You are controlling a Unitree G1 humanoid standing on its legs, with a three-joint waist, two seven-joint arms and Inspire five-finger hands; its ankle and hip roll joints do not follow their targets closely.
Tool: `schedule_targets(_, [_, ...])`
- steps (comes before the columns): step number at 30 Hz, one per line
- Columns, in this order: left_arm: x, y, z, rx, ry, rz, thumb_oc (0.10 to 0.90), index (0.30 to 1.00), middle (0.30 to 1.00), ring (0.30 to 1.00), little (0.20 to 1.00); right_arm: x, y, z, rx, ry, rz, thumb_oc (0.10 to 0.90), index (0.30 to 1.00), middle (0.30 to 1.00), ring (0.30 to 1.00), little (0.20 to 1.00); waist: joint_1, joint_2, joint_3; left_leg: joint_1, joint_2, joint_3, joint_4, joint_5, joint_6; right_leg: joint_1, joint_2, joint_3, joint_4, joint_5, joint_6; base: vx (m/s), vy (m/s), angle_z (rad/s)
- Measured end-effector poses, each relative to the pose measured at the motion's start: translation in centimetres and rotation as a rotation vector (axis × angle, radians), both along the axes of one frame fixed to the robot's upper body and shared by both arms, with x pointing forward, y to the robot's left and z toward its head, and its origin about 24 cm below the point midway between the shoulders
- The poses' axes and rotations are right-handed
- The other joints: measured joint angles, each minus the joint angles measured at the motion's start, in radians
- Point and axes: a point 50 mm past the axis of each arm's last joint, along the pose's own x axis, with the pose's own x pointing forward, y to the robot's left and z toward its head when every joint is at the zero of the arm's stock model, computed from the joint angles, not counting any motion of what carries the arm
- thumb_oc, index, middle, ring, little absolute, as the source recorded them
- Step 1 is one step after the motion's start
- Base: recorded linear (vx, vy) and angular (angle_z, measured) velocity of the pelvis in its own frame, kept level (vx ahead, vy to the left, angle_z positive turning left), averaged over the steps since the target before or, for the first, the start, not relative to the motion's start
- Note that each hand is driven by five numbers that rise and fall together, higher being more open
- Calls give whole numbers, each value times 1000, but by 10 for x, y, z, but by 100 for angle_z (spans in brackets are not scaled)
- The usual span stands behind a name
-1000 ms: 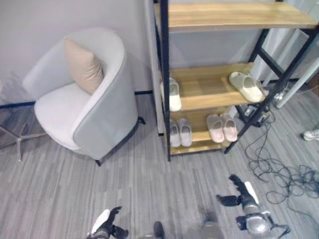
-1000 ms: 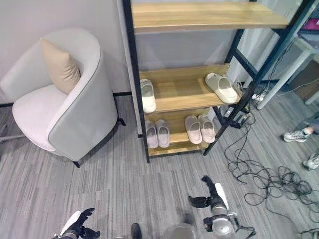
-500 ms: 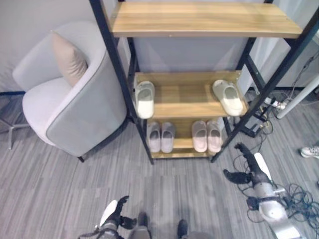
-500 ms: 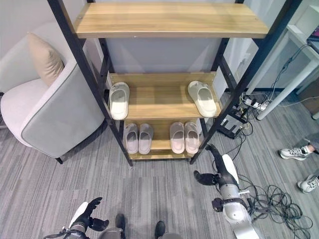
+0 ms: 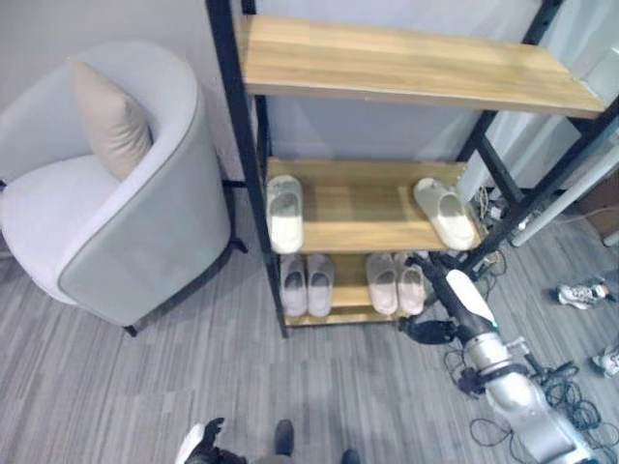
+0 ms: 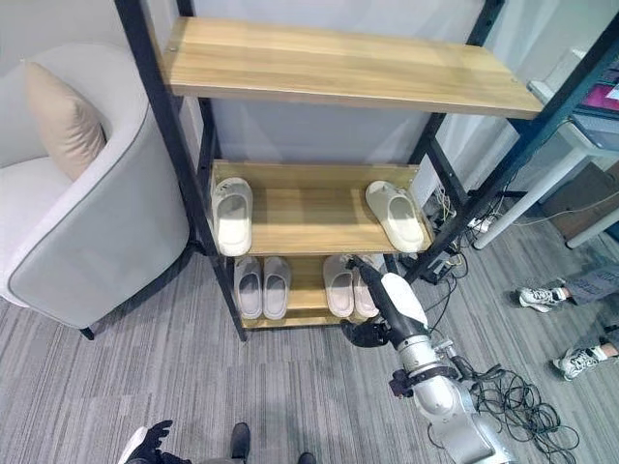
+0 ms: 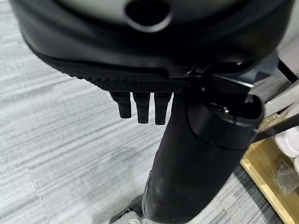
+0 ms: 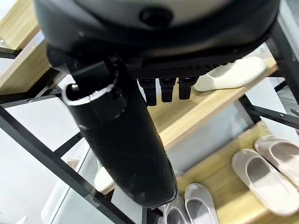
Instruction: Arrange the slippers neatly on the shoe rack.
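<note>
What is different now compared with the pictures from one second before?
The camera has shifted, so the shoe rack looks closer. The right hand has risen from low over the floor and reached forward to the front of the rack, beside the pink slippers; it stays open and holds nothing. The left hand stays low. All slippers lie where they were.

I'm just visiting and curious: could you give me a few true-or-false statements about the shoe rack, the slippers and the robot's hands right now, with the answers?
1. The top shelf of the shoe rack holds slippers. False: it is bare.
2. Two cream slippers, one at the left and one at the right, lie far apart on the middle shelf. True.
3. The right hand holds a slipper. False: it holds nothing, its fingers open before the rack.
4. A grey pair and a pink pair sit on the bottom shelf. True.
5. The armchair holds a cushion. True.
</note>
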Motion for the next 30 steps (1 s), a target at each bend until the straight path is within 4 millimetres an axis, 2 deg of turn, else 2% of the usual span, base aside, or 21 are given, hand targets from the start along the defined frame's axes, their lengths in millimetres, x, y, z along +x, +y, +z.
schedule_targets(6, [-5,-2,-2,-2,22,-27,800,900,900,900,900,11,-12,20,-79,-102,-59,800,900,900,900,900,2,-9,-19,5,-6,6,-4,-8,10,12,-5,6,-22,6,10,43,61,-7])
schedule_targets(8, [-11,-5,-4,-8,42,-43,800,900,900,900,900,23,-35,41,-250,-159,-107,800,900,900,900,900,0,-20,-51,-12,-4,15,-5,-10,2,0,-4,9,-34,6,9,10,71,-7])
schedule_targets(9, [-18,-5,-5,-8,59,-39,800,900,900,900,900,26,-42,42,-278,-162,-144,800,900,900,900,900,4,-27,-68,-27,-4,19,-5,-10,1,-10,-4,6,-34,6,8,21,173,17])
schedule_targets(11, [-7,-3,-3,-3,39,-50,800,900,900,900,900,39,-74,62,-389,-192,-246,800,900,900,900,900,28,-53,-68,-76,-27,21,1,-5,4,-52,-19,-37,-31,8,15,-33,171,40])
schedule_targets(12, [5,-10,-4,-11,63,-153,800,900,900,900,900,70,-106,72,-385,-170,-427,800,900,900,900,900,69,-22,2,-133,-40,91,124,-29,107,-229,-43,-66,346,-36,81,203,-231,64])
schedule_targets(13, [11,2,2,13,42,-162,800,900,900,900,900,80,-108,79,-422,-165,-449,800,900,900,900,900,60,4,48,-127,-75,94,153,-77,96,-477,-149,-61,775,-44,136,445,-471,42])
schedule_targets(14, [3,42,11,72,58,24,800,900,900,900,900,101,-70,61,-415,-127,-309,800,900,900,900,900,60,-57,86,-176,-72,148,335,-276,-133,-565,-248,-58,502,-48,120,529,-683,38])
schedule_targets(15, [-4,63,19,125,51,107,800,900,900,900,900,107,-54,63,-395,-122,-261,800,900,900,900,900,84,-19,89,-222,6,6,617,-445,-30,-583,-306,-23,235,9,227,411,-716,18])
schedule_targets(16, [-6,65,20,142,39,138,800,900,900,900,900,100,-34,65,-356,-154,-177,800,900,900,900,900,83,-19,83,-106,1,0,407,-335,-26,-564,-168,27,284,-14,94,261,-650,31])
schedule_targets(17, [-5,56,16,122,36,114,800,900,900,900,900,91,-25,58,-334,-153,-134,800,900,900,900,900,82,17,72,-11,12,-40,265,-262,-64,-505,-29,14,353,-51,-7,74,-475,64])
schedule_targets(18, [-2,47,15,96,18,91,800,900,900,900,900,84,-26,59,-327,-168,-119,800,900,900,900,900,76,41,58,-16,21,-72,265,-243,-70,-471,44,-7,378,-69,-81,-9,-235,162])
schedule_targets(19, [15,36,18,55,-59,48,800,900,900,900,900,76,-33,65,-330,-197,-123,800,900,900,900,900,37,0,56,-72,-46,-44,390,-210,-119,-371,85,-123,284,-35,-224,34,-161,157])
schedule_targets(20, [17,33,18,48,-68,40,800,900,900,900,900,75,-34,66,-336,-197,-125,800,900,900,900,900,38,-14,55,-82,-63,-34,415,-206,-126,-352,85,-131,251,-7,-250,47,-81,141])
schedule_targets(21, [22,28,18,32,-89,19,800,900,900,900,900,75,-39,68,-352,-195,-135,800,900,900,900,900,51,-49,52,-100,-106,-6,483,-205,-128,-300,79,-143,188,67,-304,74,-28,-8])
schedule_targets(22, [39,-11,15,-64,-141,-75,800,900,900,900,900,84,-58,87,-317,-251,-242,800,900,900,900,900,121,-47,58,-193,-89,-70,335,-262,-25,-232,109,-108,84,40,-191,159,59,-24])
schedule_targets(23, [40,-13,15,-69,-137,-85,800,900,900,900,900,84,-61,88,-315,-248,-258,800,900,900,900,900,125,-53,62,-202,-88,-75,252,-214,-10,-231,115,-100,82,47,-174,193,94,-47])
schedule_targets(24, [36,-14,11,-73,-114,-78,800,900,900,900,900,84,-65,81,-291,-224,-290,800,900,900,900,900,106,-48,68,-191,-88,-74,130,-115,28,-201,149,-60,84,42,-102,243,166,-53])
schedule_targets(25, [22,-19,4,-87,-66,-57,800,900,900,900,900,78,-69,74,-262,-212,-311,800,900,900,900,900,117,24,70,-119,-23,-121,0,7,95,-188,204,-43,165,-14,-46,175,129,-57])
schedule_targets(26, [5,-21,-5,-95,7,-1,800,900,900,900,900,60,-78,64,-224,-211,-351,800,900,900,900,900,79,22,60,-75,-30,-86,1,80,42,-204,71,-43,278,-135,-33,195,170,-68])
schedule_targets(28, [-9,-15,-9,-89,45,47,800,900,900,900,900,38,-91,54,-213,-188,-407,800,900,900,900,900,45,15,39,-71,-32,-73,5,46,25,-168,61,-49,202,-106,-58,127,134,-36])
schedule_targets(30, [-20,-11,-9,-78,66,73,800,900,900,900,900,17,-112,40,-215,-120,-516,800,900,900,900,900,21,22,29,-44,-36,-43,5,31,29,-112,59,-23,135,-75,-47,30,74,-44])
